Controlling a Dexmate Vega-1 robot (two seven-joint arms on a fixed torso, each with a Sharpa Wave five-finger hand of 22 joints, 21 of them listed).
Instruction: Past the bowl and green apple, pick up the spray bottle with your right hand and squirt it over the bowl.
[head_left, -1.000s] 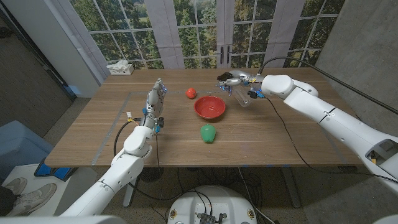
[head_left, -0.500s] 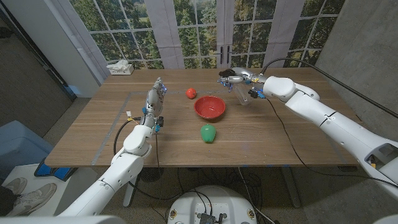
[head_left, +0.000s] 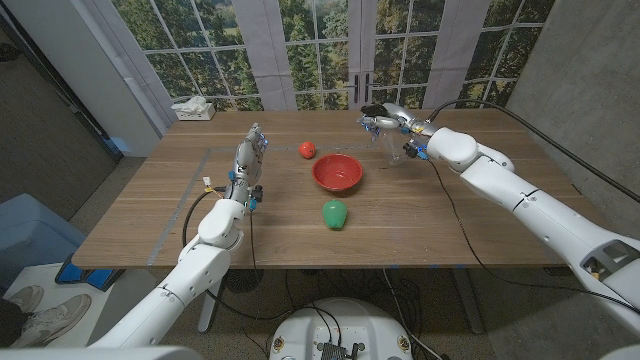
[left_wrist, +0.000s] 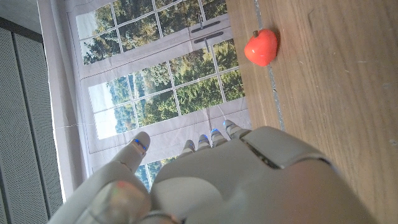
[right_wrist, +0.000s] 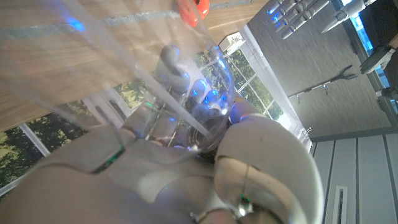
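R hand (head_left: 385, 124) raised, gripping, L hand (head_left: 249, 158) level

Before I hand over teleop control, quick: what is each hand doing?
Left hand: open, holding nothing, held level above the table.
Right hand: gripping the clear spray bottle, raised beyond the red bowl.

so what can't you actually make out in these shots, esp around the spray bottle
- Spray bottle, head view: clear and small; the right hand covers its top, so nozzle direction is unreadable.
- Spray bottle, right wrist view: too close, blurred, cut off by the edges; liquid level unclear.
- Bowl, head view: too small to tell wet or dry.
- Left hand, left wrist view: palm side hidden.
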